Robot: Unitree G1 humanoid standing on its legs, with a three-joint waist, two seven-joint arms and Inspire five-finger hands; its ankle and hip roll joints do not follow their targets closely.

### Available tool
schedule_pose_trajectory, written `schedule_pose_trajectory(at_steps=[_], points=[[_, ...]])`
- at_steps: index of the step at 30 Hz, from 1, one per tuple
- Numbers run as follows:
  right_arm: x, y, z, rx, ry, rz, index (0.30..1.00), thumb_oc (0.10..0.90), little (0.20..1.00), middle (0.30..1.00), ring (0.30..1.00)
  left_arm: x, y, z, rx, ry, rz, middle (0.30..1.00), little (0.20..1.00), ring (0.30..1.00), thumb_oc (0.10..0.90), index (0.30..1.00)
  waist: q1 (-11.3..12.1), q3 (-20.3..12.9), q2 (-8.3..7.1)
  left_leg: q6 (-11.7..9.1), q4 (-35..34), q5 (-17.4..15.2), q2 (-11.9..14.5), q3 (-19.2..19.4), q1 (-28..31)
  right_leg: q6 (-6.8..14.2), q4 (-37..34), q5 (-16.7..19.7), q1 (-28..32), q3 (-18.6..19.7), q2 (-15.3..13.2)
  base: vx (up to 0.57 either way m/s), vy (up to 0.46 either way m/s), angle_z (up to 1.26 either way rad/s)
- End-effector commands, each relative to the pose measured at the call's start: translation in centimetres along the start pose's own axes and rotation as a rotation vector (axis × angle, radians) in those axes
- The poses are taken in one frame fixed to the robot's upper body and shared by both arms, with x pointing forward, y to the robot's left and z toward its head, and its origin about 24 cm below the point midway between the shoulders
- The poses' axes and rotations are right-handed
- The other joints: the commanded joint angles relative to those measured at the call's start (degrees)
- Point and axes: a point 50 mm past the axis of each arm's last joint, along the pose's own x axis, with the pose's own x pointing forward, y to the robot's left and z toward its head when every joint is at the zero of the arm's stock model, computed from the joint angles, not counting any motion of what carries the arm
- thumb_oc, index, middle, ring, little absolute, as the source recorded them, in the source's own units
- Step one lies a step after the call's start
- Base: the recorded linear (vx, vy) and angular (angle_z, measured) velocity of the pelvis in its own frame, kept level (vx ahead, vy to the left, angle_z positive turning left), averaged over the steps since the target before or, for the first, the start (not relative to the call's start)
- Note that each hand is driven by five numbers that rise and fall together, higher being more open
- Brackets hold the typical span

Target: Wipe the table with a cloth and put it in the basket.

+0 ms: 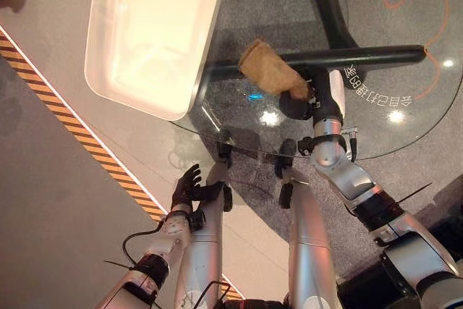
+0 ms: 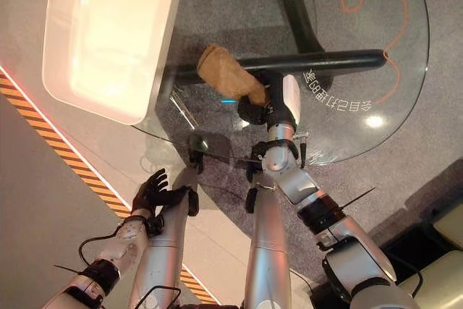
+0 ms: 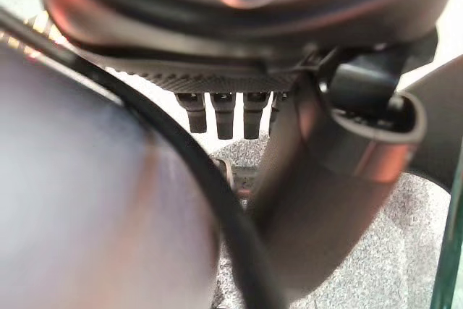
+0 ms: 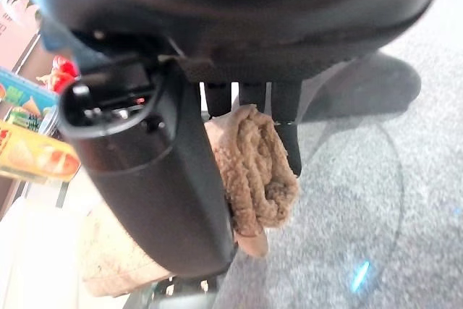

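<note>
Holding item: tan cloth point(image 1: 269, 70), bunched, at centre of the frame on the round glass table point(image 1: 405, 139), pinched between thumb and curled fingers of the right hand point(image 1: 304, 98); the right wrist view confirms the wad clamped against the thumb.

Destination: white rectangular basket point(image 1: 155, 34), upper left of the frame, its corner overlapping the table edge, just beside the cloth.

Idle: left hand point(image 1: 189, 187), lower left below the table rim, fingers relaxed and spread, carrying nothing.

Risk, judged: loose trailing cloth end may snag the basket rim or slip from the pinch, dropping onto glass or floor.
</note>
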Motion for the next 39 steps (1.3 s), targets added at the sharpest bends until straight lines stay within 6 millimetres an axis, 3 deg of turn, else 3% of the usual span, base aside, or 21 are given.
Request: schedule_pose_trajectory(at_steps=[1, 9, 21, 29, 39], points=[[3.3, -12.7, -1.2, -0.104, 0.057, -0.594, 0.3, 0.1, 0.2, 0.3, 0.3, -1.7, 1.1, -3.4, -0.02, 0.082, 0.047, 0.9, 0.9, 0.9, 0.8, 0.9, -0.21, -0.8, 2.31, 0.5, 8.77, -9.37, -2.5, 1.3, -2.45, 0.75, -9.26, 8.46, -1.03, -4.01, 2.72, 0.0, 0.0, 0.0], [2.5, -17.0, -3.8, -0.02, 0.155, -0.821, 0.3, 0.1, 0.2, 0.3, 0.3, -1.9, 1.6, -3.3, -0.022, 0.07, 0.053, 0.9, 0.9, 0.9, 0.8, 0.9, -0.55, -0.8, 2.29, 0.61, 8.43, -9.45, -2.83, 1.38, -2.92, 0.96, -10.3, 9.15, -1.41, -3.98, 2.93, 0.0, 0.0, 0.0], [0.7, -19.2, -6.5, 0.139, 0.237, -1.035, 0.3, 0.1, 0.2, 0.3, 0.3, -2.2, 1.9, -3.3, -0.026, 0.067, 0.056, 0.9, 0.9, 0.9, 0.8, 0.9, -0.8, -0.8, 2.72, 0.74, 7.6, -9.35, -3.26, 1.37, -2.83, 0.98, -11.5, 9.61, -1.08, -3.76, 3.22, 0.0, -0.001, -0.03], [0.7, -19.1, -5.9, 0.214, 0.202, -1.091, 0.3, 0.1, 0.2, 0.3, 0.3, -2.1, 1.5, -3.0, -0.031, 0.06, 0.048, 0.9, 0.9, 0.9, 0.8, 0.9, -0.7, -0.8, 2.88, 0.8, 7.56, -9.44, -3.32, 1.36, -2.63, 1.05, -11.64, 9.66, -0.79, -3.52, 3.26, 0.0, 0.002, -0.03], [2.0, -18.2, -3.2, 0.202, 0.09, -0.996, 0.3, 0.1, 0.2, 0.3, 0.3, -2.1, 1.5, -3.1, -0.037, 0.071, 0.052, 0.9, 0.9, 0.9, 0.8, 0.9, -0.42, -0.8, 2.9, 0.76, 7.09, -9.19, -3.44, 1.15, -2.33, 0.98, -11.81, 9.53, -0.49, -3.69, 3.27, 0.0, 0.0, 0.0]])
